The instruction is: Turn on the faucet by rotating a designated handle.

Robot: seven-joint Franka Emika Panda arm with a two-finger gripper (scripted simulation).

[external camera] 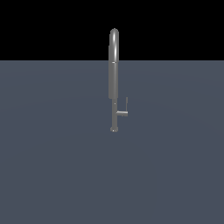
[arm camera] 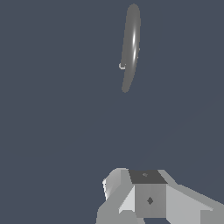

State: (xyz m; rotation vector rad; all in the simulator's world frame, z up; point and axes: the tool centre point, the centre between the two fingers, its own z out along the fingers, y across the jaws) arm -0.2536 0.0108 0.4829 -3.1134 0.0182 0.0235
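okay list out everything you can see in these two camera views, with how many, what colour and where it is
faucet: one, grey metallic, upright on the floor near the middle of the exterior view, arched top; seen from above in the wrist view.
handle: one, thin grey lever, upright at the end of a short stub on the faucet's lower stem, on the exterior view's right.
floor: one, flat dark blue-grey, under everything.
hand: one, grey and white blocky part, in the wrist view only, apart from the faucet; fingers not visible.

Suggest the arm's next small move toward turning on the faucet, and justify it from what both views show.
Probably move the tool closer to the handle. The wrist view shows the faucet far off with nothing gripped, and the exterior view shows no arm near the handle's stub.
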